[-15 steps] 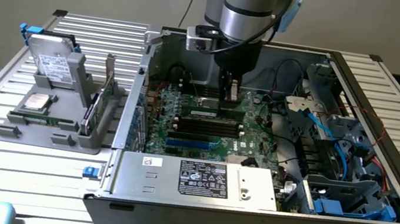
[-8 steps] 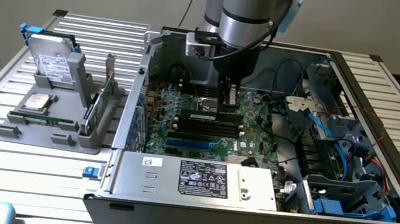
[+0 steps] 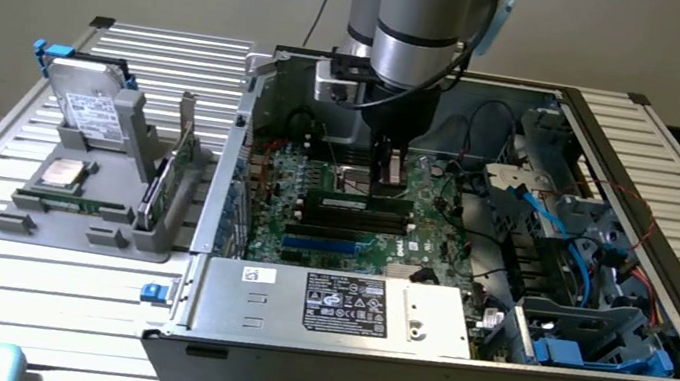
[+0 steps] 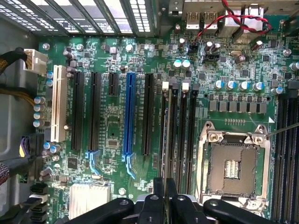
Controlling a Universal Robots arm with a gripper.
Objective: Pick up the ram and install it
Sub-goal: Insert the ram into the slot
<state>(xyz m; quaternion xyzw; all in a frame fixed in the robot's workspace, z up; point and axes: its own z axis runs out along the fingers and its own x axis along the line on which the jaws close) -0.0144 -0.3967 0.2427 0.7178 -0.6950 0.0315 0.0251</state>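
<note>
The ram [image 3: 346, 197] is a long narrow green stick with dark chips. It lies level along the black memory slots [image 3: 356, 218] of the motherboard [image 3: 267, 225] inside the open computer case. My gripper [image 3: 381, 185] comes straight down onto the ram's middle and is shut on it. Whether the stick is seated in its slot cannot be told. In the wrist view my gripper [image 4: 163, 189] has its dark fingers [image 4: 154, 205] close together. They hang over the row of black memory slots [image 4: 180, 135] with white latches, beside the empty processor socket [image 4: 232, 168].
The case walls [image 3: 240, 135] ring the board. A power supply [image 3: 338, 301] sits at the front, and cables and a drive cage [image 3: 589, 329] on the exterior view's right. A grey holder [image 3: 81, 213] on the exterior view's left carries a drive, a silver chip [image 3: 62, 174] and a bracketed card [image 3: 180, 151].
</note>
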